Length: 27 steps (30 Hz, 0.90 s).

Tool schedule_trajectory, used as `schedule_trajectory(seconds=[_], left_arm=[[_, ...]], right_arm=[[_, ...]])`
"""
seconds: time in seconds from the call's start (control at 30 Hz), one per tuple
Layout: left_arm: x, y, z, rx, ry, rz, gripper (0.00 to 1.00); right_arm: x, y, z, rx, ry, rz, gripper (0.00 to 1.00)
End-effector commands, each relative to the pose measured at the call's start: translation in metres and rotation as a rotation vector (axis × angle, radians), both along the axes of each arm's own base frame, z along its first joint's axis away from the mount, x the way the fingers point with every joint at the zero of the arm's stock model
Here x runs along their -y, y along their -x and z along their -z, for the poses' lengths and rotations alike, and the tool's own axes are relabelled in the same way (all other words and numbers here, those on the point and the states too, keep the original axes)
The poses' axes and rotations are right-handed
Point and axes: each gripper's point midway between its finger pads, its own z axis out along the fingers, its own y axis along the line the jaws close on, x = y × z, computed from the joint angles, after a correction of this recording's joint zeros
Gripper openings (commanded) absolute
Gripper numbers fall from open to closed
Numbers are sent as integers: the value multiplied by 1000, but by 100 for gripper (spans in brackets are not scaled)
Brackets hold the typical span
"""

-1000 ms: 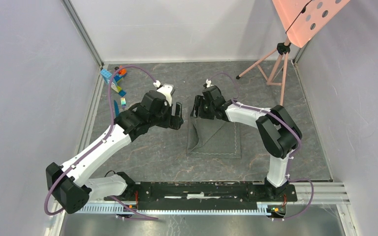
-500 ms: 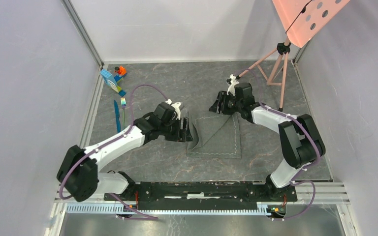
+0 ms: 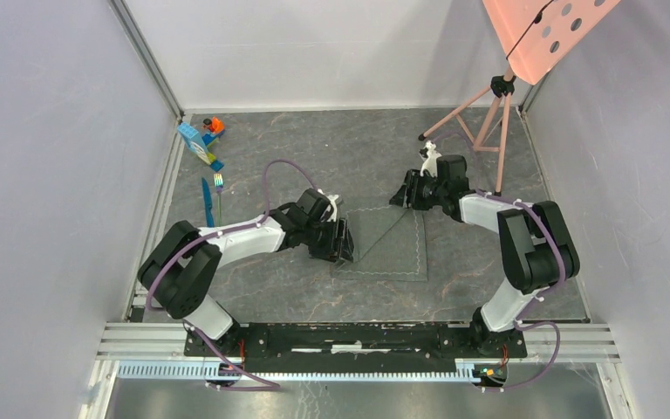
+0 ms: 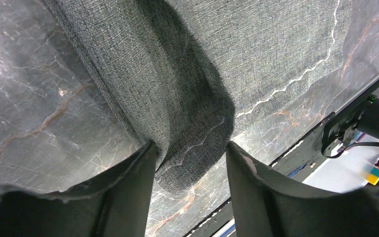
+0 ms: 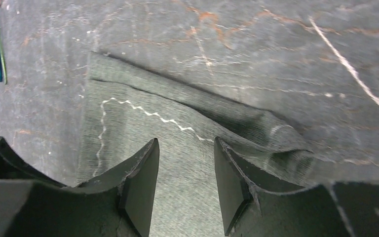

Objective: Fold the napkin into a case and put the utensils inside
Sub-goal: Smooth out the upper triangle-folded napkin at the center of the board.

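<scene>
The dark grey napkin (image 3: pixel 393 249) lies on the table with a diagonal crease across it. My left gripper (image 3: pixel 346 244) is at its left edge, low on the table. In the left wrist view (image 4: pixel 190 148) its fingers stand apart with a raised fold of the napkin (image 4: pixel 256 54) between them. My right gripper (image 3: pixel 404 194) is at the napkin's far edge, open over the cloth (image 5: pixel 128 133), as the right wrist view (image 5: pixel 186 143) shows. The blue knife (image 3: pixel 207 202) and the fork (image 3: pixel 219 194) lie side by side far left, apart from both grippers.
Blue and orange toy blocks (image 3: pixel 201 140) stand at the far left corner. A pink tripod (image 3: pixel 480 113) with an orange perforated board (image 3: pixel 545 30) stands at the far right. Grey walls close in the sides and back.
My right gripper has moved right along the napkin's far edge. My left gripper has come down to the napkin's left edge. The folded-over flap now lies flatter.
</scene>
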Motion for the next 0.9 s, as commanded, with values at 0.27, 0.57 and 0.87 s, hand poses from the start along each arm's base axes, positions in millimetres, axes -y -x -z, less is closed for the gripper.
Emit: schedule_trajectory(seconds=[0.27,0.57,0.87], left_arm=[[-21,9,19,-7,-66,-124,37],[-26,12,0,25,-33,-144,36],[-23,6,-18,55,-11,-153,50]], right_arm=[[29,-7,17,22,31,33,49],[-25,-7,-56,256,149,-171,69],[-87,-5,-35,168,293,-156,68]])
